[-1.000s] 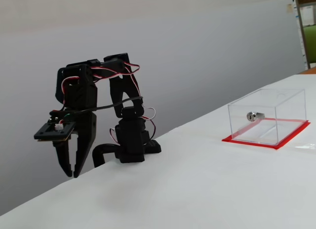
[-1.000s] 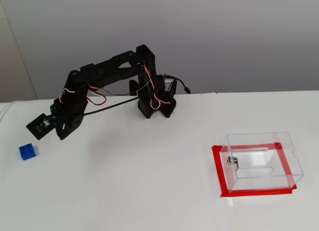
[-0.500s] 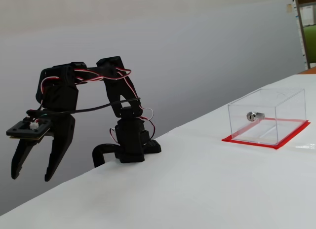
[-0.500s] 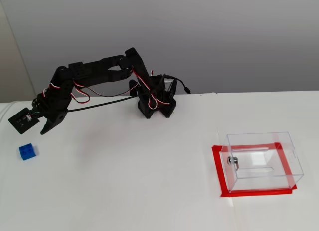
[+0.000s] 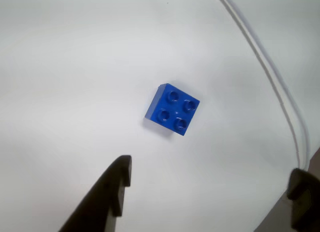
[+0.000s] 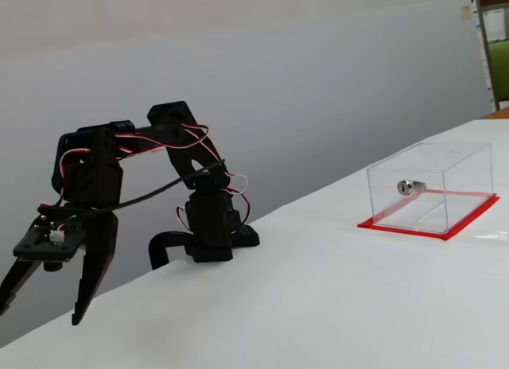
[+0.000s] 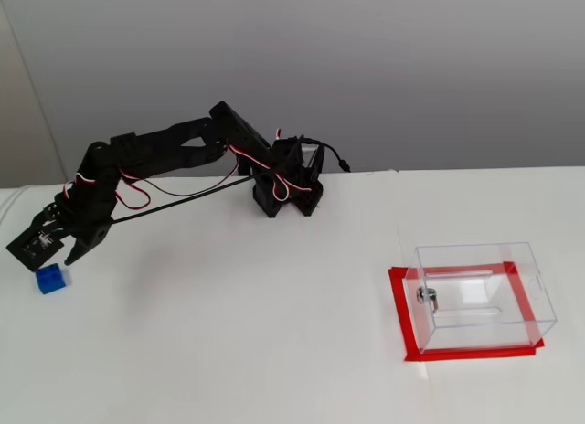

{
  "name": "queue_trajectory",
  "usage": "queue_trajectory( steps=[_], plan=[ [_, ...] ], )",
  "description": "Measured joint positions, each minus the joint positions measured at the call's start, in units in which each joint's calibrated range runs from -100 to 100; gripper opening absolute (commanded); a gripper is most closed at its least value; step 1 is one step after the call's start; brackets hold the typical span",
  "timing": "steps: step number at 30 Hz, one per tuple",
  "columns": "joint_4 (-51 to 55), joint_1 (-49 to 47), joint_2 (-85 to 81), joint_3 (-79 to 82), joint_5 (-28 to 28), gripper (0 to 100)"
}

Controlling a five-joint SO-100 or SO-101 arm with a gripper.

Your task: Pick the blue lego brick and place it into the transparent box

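We see the blue lego brick (image 5: 172,109) lying studs-up on the white bench (image 5: 75,67), clear of both fingers. Our pincer (image 5: 212,177) hangs above it with its jaws spread wide and nothing between them. In a fixed view the brick (image 7: 51,279) sits at the bench's left side, well apart from the transparent box (image 7: 482,294) on its red base.

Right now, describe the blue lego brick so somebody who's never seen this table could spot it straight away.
On the white table, follow the black arm out to its gripper at the left edge of a fixed view. Just below it lies the blue lego brick, small, square, four studs on top, the only blue thing, far from the transparent box.
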Motion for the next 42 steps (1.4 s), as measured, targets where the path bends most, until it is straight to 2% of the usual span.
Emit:
queue_trajectory(
  steps=[8, 21, 42],
  plan=[
    [-1.8, 0.0, 3.6, -0.1, -2.0, 35],
    [-13.1, 2.0, 8.8, 0.0, -6.7, 35],
    [-18.8, 0.0, 16.9, -2.6, -8.0, 35]
  ],
)
